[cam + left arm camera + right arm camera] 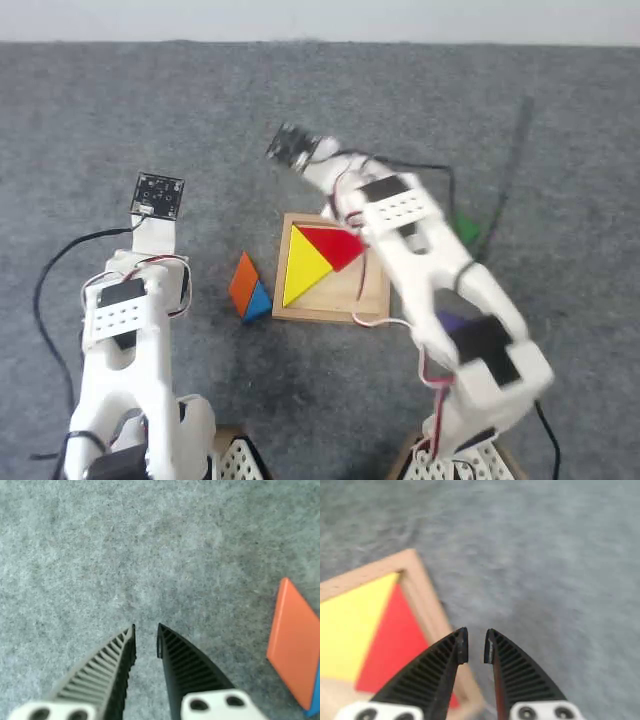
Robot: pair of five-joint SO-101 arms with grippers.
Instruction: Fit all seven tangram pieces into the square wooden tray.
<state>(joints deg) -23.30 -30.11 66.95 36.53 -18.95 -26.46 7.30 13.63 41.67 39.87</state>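
The square wooden tray [322,313] lies mid-table and holds a yellow triangle [300,265] and a red triangle [335,245]. An orange parallelogram [243,282] and a small blue triangle [259,301] touch each other just left of the tray. A green piece [465,230] and a purple piece [450,321] peek out beside the right arm. My right gripper [290,148] hovers beyond the tray's far corner, shut and empty [476,632], with the tray rim [427,600] under it. My left gripper [146,627], shut on nothing, hangs over bare carpet left of the orange parallelogram [295,655].
Grey carpet [150,110] covers the whole table. The right arm stretches diagonally over the tray's right side, hiding part of it. Cables trail near both arm bases. Open carpet lies at the far left and back.
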